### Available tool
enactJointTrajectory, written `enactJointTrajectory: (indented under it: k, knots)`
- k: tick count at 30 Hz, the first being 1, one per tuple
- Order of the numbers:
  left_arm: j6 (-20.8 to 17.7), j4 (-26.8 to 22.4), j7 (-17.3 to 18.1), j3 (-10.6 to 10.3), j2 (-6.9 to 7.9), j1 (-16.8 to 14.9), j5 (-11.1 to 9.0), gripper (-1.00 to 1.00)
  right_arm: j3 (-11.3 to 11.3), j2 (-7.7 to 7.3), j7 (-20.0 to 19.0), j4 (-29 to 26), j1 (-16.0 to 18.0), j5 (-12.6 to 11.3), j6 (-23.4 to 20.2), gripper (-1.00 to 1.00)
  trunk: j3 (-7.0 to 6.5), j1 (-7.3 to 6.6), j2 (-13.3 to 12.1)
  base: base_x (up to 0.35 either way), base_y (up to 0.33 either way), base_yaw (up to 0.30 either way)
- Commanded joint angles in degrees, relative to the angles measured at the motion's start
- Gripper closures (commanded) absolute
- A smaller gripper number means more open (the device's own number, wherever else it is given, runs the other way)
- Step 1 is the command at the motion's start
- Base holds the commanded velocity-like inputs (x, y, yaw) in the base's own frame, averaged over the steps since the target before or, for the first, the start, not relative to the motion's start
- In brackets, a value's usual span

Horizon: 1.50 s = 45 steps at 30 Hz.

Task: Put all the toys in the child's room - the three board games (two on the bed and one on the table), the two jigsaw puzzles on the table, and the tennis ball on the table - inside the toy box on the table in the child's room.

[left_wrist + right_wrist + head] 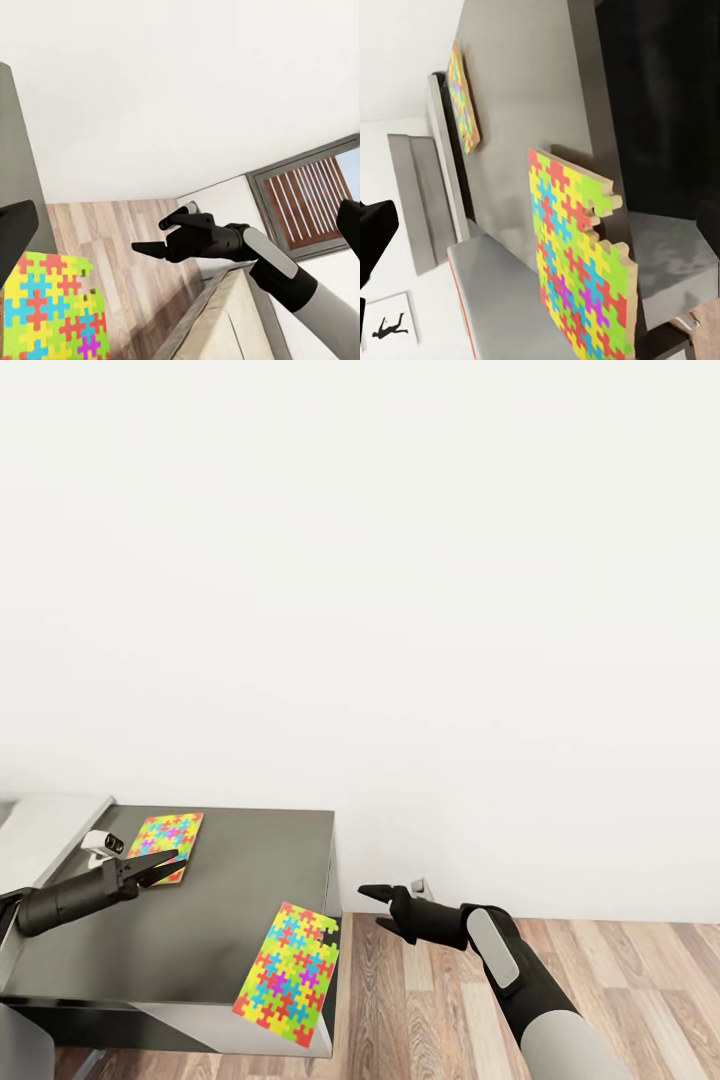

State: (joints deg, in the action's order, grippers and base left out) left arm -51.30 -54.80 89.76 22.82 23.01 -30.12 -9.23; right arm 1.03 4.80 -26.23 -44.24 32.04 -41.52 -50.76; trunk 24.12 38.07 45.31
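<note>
Nearer, the jigsaw puzzle (291, 974) overhangs the table (230, 860) edge, long axis running front-to-back

Matt grey table (230, 880), wood-plank floor (620, 980)

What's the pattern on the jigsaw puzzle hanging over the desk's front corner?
The jigsaw puzzle shows interlocking pieces in yellow, green, red, blue and pink, clearest in the right wrist view.
</note>
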Motion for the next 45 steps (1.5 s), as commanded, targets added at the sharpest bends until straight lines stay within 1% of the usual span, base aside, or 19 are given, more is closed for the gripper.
enactJointTrajectory:
  k: [1,4,8,9,12,13,14,16,18,19,21,30,45]
  knots:
    - [-0.63,-0.03,0.24,-0.01,0.01,-0.03,0.01,-1.0,0.09,0.03,-0.15,0.03,0.04,0.1,-0.29,-1.0,0.25,0.23,0.47,0.0,0.0,0.0]
    - [-0.98,-0.54,0.24,-0.03,0.0,-0.03,-0.09,-1.0,0.03,0.06,-0.13,0.2,0.04,0.14,-0.32,-1.0,0.79,0.89,1.67,0.0,0.0,0.0]
    - [-4.01,-3.53,0.24,-0.21,-0.47,-0.01,-0.21,-1.0,-0.04,-0.02,-0.1,3.12,0.34,0.2,-0.24,-1.0,1.51,1.77,3.28,0.0,0.0,0.0]
    - [-4.86,-4.33,0.24,-0.25,-1.08,0.04,-0.23,-1.0,-0.05,-0.04,-0.12,4.08,0.75,0.22,-0.26,-1.0,1.69,1.99,3.68,0.0,0.0,0.0]
    - [-5.59,-5.26,0.24,-0.28,-2.49,0.09,-0.18,-1.0,-0.09,-0.1,-0.13,5.16,1.41,0.3,-0.31,-1.0,1.69,1.99,3.68,0.0,0.0,0.0]
    - [-5.86,-5.87,0.24,-0.33,-3.38,0.11,-0.15,-1.0,-0.16,-0.23,-0.16,5.74,1.67,0.31,-0.39,-1.0,1.69,1.99,3.68,0.0,0.0,0.0]
    - [-5.98,-6.16,0.24,-0.34,-3.74,0.14,-0.13,-1.0,-0.19,-0.3,-0.21,6.02,1.77,0.31,-0.42,-1.0,1.69,1.99,3.68,0.0,0.0,0.0]
    - [-6.21,-6.91,0.24,-0.41,-4.42,0.18,-0.11,-1.0,-0.31,-0.44,-0.42,6.69,1.95,0.26,-0.57,-1.0,2.05,2.43,4.48,0.0,0.0,0.0]
    - [-6.29,-7.26,0.24,-0.44,-4.66,0.2,-0.1,-1.0,-0.38,-0.49,-0.53,6.95,2.02,0.24,-0.81,-1.0,2.4,2.87,5.28,0.0,0.0,0.0]
    - [-6.35,-7.51,0.24,-0.46,-4.81,0.26,-0.09,-1.0,-0.42,-0.49,-0.66,7.15,2.05,0.21,-1.22,-1.0,2.4,2.87,5.28,0.0,0.0,0.0]
    - [-6.41,-7.7,0.24,-0.47,-4.94,0.35,-0.09,-1.0,-0.48,-0.5,-0.79,7.27,2.05,0.18,-1.6,-1.0,2.4,2.87,5.28,0.0,0.0,0.0]
    - [-6.59,-8.17,0.24,-0.43,-5.04,0.48,-0.14,-1.0,-0.56,-0.22,-1.0,7.51,1.68,0.14,-2.34,-1.0,4.02,4.85,8.89,0.0,0.0,0.0]
    - [-6.62,-8.48,0.24,-0.48,-5.03,0.5,-0.15,-1.0,-1.2,0.43,-1.02,10.85,1.44,0.62,-2.39,-1.0,4.02,4.85,8.89,0.0,0.0,0.0]
